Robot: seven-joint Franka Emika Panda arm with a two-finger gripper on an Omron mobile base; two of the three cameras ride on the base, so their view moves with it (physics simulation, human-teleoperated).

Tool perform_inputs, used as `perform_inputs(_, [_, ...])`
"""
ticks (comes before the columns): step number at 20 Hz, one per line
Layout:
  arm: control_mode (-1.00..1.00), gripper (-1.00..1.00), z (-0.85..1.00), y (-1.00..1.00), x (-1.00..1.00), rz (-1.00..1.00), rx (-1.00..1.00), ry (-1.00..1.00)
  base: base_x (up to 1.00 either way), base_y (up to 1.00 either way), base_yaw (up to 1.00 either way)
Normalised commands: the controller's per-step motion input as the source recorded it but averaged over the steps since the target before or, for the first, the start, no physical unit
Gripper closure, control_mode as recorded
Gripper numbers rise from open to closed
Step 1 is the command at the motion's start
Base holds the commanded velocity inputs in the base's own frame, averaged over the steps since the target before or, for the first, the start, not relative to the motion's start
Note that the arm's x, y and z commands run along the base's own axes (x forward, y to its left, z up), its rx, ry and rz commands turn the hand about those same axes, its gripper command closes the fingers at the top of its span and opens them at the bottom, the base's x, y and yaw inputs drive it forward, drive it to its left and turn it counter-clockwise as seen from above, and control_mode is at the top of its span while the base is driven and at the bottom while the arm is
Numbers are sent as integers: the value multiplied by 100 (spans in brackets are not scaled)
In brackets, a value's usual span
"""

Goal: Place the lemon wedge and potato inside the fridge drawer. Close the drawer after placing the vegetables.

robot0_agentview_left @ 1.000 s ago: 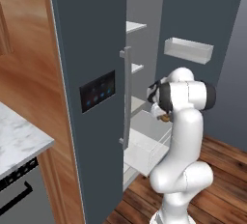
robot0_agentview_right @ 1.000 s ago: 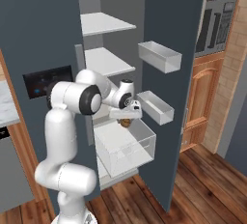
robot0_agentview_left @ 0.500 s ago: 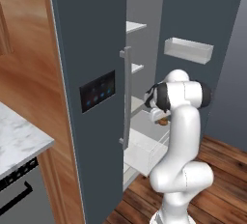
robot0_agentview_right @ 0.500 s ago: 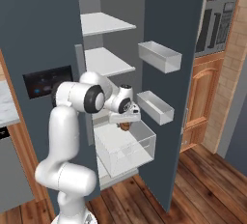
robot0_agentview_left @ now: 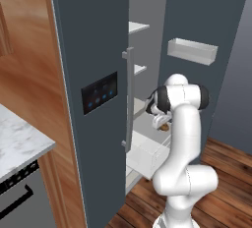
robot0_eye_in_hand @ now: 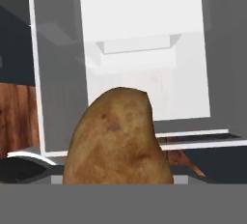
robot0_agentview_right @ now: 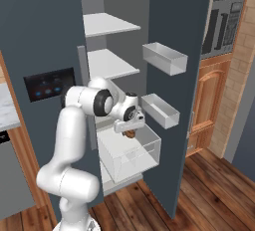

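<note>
I have the potato [robot0_eye_in_hand: 118,138] clamped in the gripper [robot0_agentview_right: 129,129], and it hangs over the pulled-out fridge drawer [robot0_agentview_right: 130,154], near its front part, out in front of the shelves. In the hand view the potato covers the lower middle and the pale inside of the drawer lies behind it, so I judge that the drop line is already inside the walls. To do this step well I would bring the hand a little lower, so that the potato does not fall from height and bounce against the thin clear wall, and I would move it toward the middle of the drawer, away from the front edge. Only then I would open the gripper, and lift straight up so that the fingers do not catch the rim. The lemon wedge I cannot find in these views; perhaps it is already in the drawer, but the pale walls make this hard to tell. Compared with one second ago, the hand has come down and a bit forward, from beside the door bin [robot0_agentview_right: 160,110] toward the drawer opening, while the grip on the potato has not changed and the drawer is pulled out as before.
</note>
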Motion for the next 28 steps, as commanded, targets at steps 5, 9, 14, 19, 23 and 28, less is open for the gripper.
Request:
perform_inputs(5, [-100,100,-42,0,36,11,0,0,0,0,0])
perform_inputs(9, [-100,100,-47,0,33,6,0,0,0,0,0])
perform_inputs(14, [-100,100,-42,0,23,5,2,0,0,0,0])
perform_inputs(19, [-100,100,-32,0,26,4,5,-1,0,0,0])
perform_inputs(23, [-100,100,-36,0,29,2,6,-6,0,0,0])
perform_inputs(28, [-100,100,-36,0,28,2,5,-5,0,0,0])
